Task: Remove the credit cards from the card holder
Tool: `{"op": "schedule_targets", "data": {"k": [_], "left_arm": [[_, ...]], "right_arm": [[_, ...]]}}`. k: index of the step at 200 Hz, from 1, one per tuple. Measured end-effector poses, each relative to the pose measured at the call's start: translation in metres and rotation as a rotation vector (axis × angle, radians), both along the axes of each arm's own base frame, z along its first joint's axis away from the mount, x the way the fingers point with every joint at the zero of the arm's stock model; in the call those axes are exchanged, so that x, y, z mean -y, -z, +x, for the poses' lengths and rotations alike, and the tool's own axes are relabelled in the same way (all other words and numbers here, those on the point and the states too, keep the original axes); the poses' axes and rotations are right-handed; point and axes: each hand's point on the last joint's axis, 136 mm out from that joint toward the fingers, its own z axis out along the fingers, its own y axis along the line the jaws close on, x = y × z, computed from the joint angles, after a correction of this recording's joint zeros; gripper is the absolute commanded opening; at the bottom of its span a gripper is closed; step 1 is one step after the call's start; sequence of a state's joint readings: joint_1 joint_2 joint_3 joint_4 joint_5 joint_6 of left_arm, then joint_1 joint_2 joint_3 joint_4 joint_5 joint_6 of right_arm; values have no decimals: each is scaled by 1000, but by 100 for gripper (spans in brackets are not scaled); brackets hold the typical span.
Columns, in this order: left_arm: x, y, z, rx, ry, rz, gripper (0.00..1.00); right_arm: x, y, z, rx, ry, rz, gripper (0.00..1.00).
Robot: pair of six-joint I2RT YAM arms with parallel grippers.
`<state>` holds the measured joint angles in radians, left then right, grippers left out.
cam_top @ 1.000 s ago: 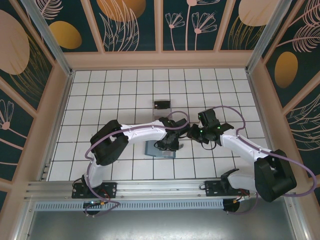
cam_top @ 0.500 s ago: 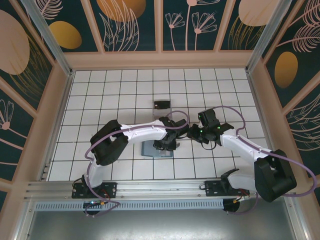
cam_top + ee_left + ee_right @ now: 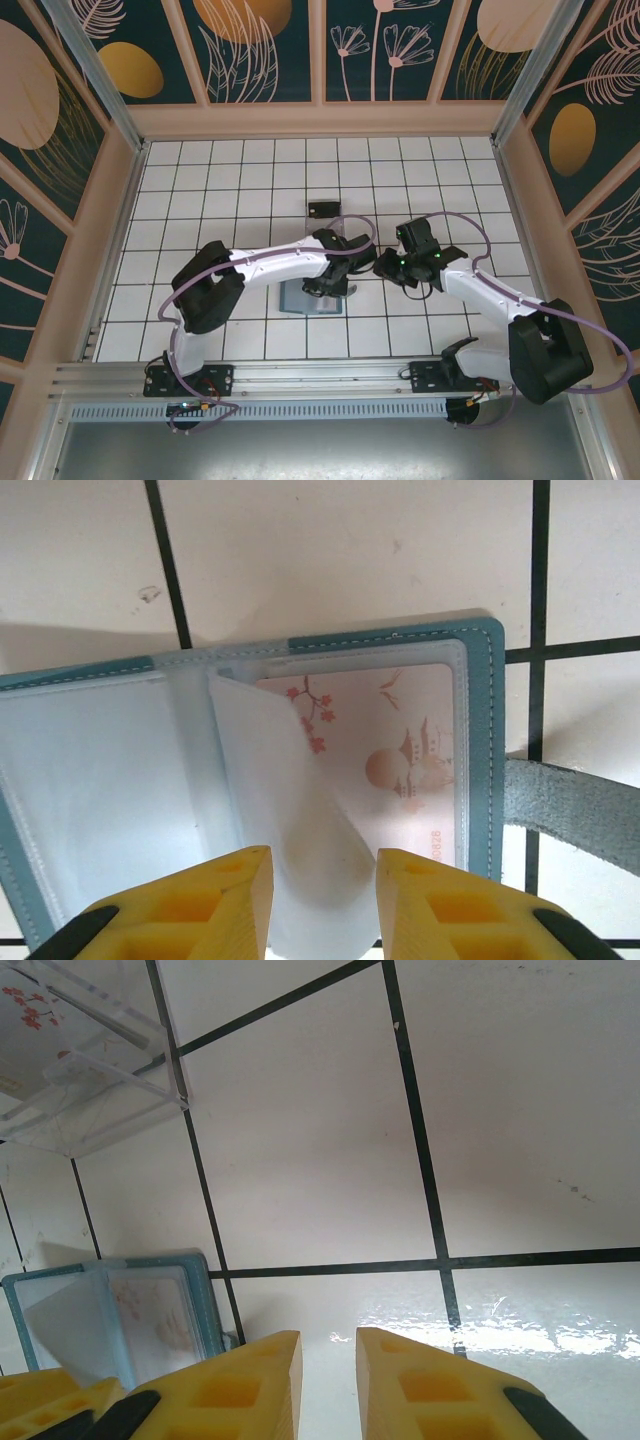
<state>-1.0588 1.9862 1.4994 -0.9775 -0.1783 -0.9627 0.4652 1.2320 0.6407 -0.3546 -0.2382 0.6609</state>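
Left gripper (image 3: pixel 323 905) sits over the open card holder (image 3: pixel 488 730), jaws parted astride a lifted clear sleeve (image 3: pixel 270 770), with a pink card (image 3: pixel 400 730) beneath. Right gripper (image 3: pixel 328 1380) hovers over the tiles (image 3: pixel 310 1160), slightly parted and empty.

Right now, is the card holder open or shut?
Open: the card holder lies spread flat with both leaves' clear pockets facing up. One sleeve curls up between the fingers of the left gripper, and a pink card sits in one pocket.

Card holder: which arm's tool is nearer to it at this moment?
Left. The left tool is directly over the open card holder, fingers either side of a lifted clear sleeve. The right tool hangs over bare tile to the holder's right, apart from it.
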Motion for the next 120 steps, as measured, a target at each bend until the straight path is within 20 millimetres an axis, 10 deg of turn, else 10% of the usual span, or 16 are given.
{"op": "schedule_targets", "data": {"k": [120], "left_arm": [[-34, -14, 0, 26, -32, 21, 33]], "right_arm": [[-19, -12, 0, 20, -41, 20, 22]]}}
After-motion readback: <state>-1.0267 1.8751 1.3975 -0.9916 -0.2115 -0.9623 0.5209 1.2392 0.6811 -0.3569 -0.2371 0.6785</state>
